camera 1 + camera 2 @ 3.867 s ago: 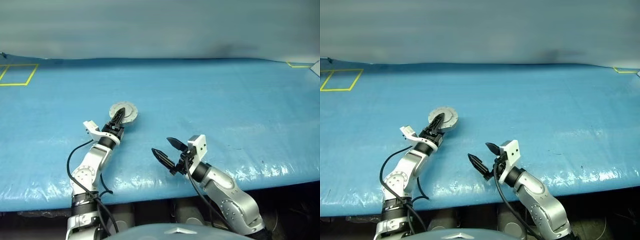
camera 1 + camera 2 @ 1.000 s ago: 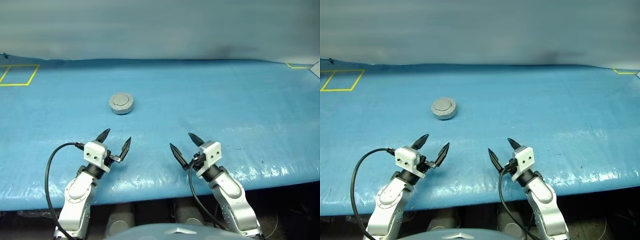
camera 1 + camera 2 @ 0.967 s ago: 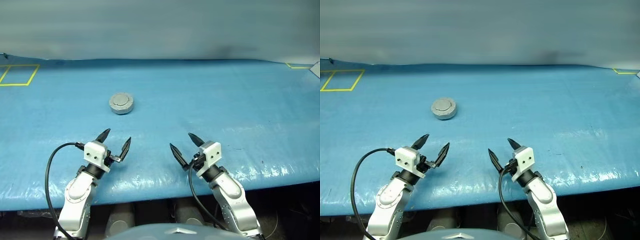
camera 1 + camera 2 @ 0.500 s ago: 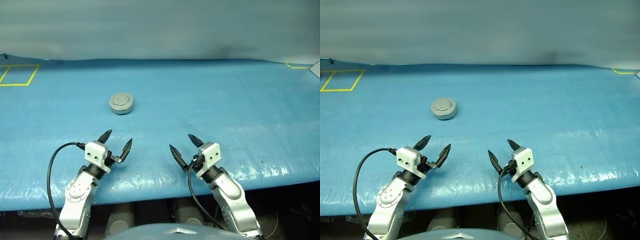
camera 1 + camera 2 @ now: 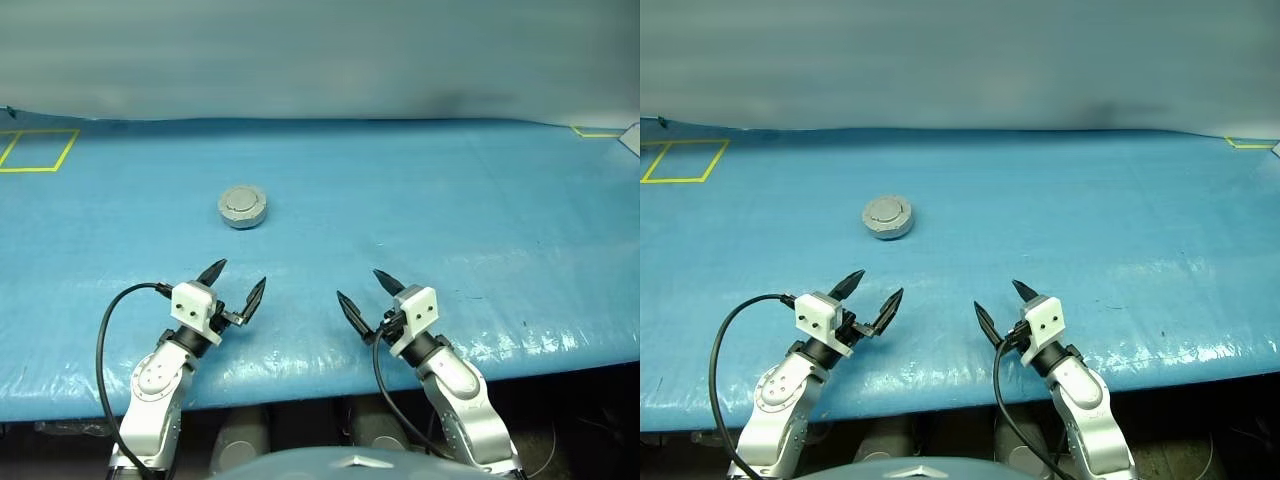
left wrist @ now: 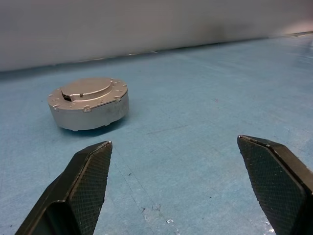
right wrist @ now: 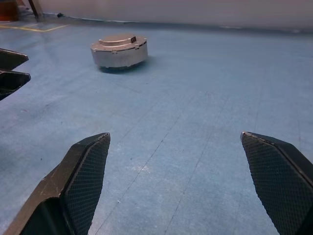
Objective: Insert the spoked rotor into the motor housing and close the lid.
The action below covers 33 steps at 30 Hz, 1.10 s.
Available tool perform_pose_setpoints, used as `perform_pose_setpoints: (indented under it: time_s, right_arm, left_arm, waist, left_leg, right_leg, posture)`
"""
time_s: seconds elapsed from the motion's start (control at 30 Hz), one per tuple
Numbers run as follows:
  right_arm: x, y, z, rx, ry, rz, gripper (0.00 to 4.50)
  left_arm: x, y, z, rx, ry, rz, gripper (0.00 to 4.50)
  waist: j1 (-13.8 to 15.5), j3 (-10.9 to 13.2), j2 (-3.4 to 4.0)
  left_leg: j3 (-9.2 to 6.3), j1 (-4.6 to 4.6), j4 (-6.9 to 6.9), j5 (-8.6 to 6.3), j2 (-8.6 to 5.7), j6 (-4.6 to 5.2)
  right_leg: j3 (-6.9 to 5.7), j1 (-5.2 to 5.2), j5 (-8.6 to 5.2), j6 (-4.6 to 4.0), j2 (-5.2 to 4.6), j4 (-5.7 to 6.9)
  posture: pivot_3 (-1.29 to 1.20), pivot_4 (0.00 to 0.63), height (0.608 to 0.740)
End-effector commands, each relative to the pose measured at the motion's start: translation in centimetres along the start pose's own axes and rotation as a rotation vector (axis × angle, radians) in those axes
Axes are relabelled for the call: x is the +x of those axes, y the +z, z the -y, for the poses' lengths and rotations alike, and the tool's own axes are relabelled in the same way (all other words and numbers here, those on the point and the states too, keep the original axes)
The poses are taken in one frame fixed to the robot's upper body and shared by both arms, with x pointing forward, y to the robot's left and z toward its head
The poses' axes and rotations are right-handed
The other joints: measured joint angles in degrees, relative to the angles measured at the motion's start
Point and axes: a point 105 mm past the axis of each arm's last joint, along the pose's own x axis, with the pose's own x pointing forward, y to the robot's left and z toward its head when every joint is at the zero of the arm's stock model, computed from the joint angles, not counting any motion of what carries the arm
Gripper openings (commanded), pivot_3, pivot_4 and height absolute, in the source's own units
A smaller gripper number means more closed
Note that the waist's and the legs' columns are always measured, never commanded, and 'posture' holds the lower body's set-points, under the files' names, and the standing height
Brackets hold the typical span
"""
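Left eye view looks down on a blue table cover with the motor housing sitting alone on it, well ahead of both arms and closer to the left arm's side. Its lid lies shut flat on top — a plain grey disc with a slightly raised round centre and small bumps around the rim, as the left wrist view shows from low down. The spoked rotor cannot be seen with the lid closed, so whether it is inside I cannot tell. The left gripper hovers near the front edge of the table, its two black fingers spread wide with nothing between them, pointing forward and a little toward the middle. The right gripper hangs beside it at about the same depth, also pointing forward and slightly inward; its fingers are likewise spread wide and hold nothing. Both grippers are well apart from the housing, with bare blue cover between. A black cable loops out from the left arm's wrist. Yellow tape marks form a square at the far left of the cover — another yellow corner shows at the far right. The right wrist view catches the housing far off and the left gripper's fingertips at its edge.
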Motion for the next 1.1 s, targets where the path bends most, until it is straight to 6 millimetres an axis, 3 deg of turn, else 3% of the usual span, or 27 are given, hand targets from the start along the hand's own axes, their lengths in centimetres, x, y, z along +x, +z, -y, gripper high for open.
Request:
perform_pose_setpoints:
  time_s: [0.03, 1.1]
  right_arm:
    - [0.21, 0.75, -0.03, -0.008, 0.006, 0.030, 4.50]
    - [0.17, 0.80, -0.06, 0.000, 0.016, 0.025, 4.50]
  left_arm:
    - [0.10, 0.52, -0.25, 0.009, -0.001, 0.024, 4.47]
    - [0.01, 0.31, -0.25, -0.011, 0.008, 0.024, 4.47]
  waist:
    - [0.00, 0.00, 0.00]
    - [0.00, -0.02, 0.02]
  left_leg:
    - [0.00, 0.00, 0.00, 0.00, 0.00, 0.00]
    - [0.00, 0.05, 0.02, 0.01, 0.00, 0.01]
  right_leg:
    - [0.00, 0.00, 0.00, 0.00, 0.00, 0.00]
    - [0.00, 0.06, 0.00, 0.00, 0.01, 0.03]
  posture:
    - [0.00, 0.150, 0.740]
    - [0.00, 0.150, 0.740]
